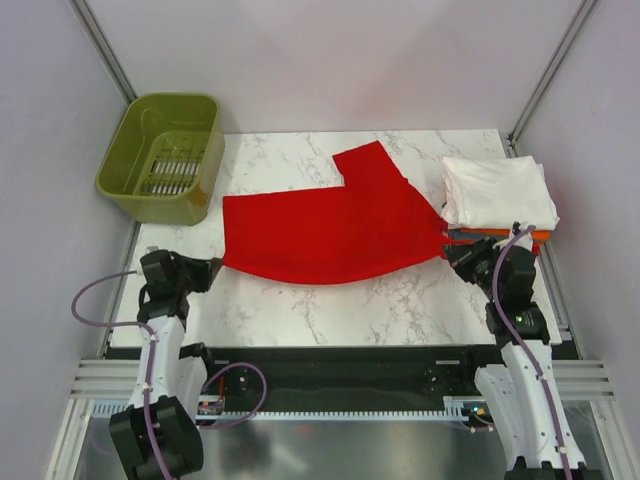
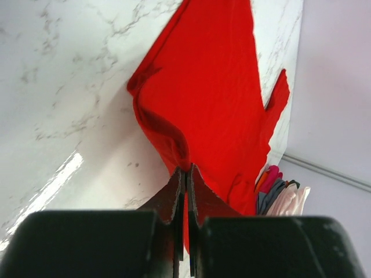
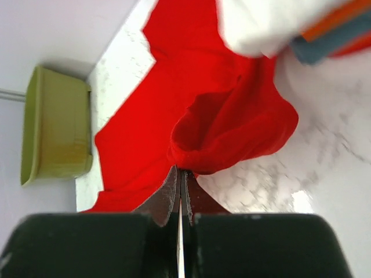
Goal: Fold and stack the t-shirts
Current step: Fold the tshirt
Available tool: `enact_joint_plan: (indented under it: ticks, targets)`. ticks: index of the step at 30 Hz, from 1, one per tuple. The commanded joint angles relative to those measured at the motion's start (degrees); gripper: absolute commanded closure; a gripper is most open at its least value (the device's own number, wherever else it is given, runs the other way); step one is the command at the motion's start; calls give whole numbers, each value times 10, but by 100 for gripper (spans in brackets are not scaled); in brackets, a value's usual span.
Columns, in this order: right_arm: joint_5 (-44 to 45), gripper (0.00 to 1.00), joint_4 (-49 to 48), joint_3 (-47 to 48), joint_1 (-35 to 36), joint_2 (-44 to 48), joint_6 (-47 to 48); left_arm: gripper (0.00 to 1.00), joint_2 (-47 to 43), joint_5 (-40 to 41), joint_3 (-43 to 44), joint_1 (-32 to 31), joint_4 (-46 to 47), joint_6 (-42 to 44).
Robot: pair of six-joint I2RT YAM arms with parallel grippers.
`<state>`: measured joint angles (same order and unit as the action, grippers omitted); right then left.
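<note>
A bright red t-shirt (image 1: 330, 225) lies stretched across the marble table (image 1: 300, 310), one sleeve pointing to the back. My left gripper (image 1: 212, 270) is shut on its left corner; in the left wrist view the cloth (image 2: 203, 104) runs out from between the shut fingertips (image 2: 185, 171). My right gripper (image 1: 452, 250) is shut on its right corner; the right wrist view shows bunched red cloth (image 3: 232, 127) at the fingertips (image 3: 181, 172). A stack of folded t-shirts (image 1: 497, 195), white on top with orange and grey below, sits at the right edge.
An olive-green plastic basket (image 1: 165, 155) stands at the table's back left corner; it also shows in the right wrist view (image 3: 55, 124). Frame posts rise at both back corners. The folded stack (image 2: 281, 194) shows at the edge of the left wrist view.
</note>
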<state>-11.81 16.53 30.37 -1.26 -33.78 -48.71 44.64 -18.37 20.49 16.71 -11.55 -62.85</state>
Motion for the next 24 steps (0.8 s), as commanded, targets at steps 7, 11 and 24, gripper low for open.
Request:
enact_joint_plan:
  ticks: [7,11,24]
  targets:
    - [130,100,223,-73,0,197,-53,98,-123,-26,-84,3,-96,19]
    - [156,74,281,-72,0,231,-53,60,-231,-11,-105,0,-180,7]
    - [53,48,121,43,0,30,110,0,-245,58,88,-26,-227,125]
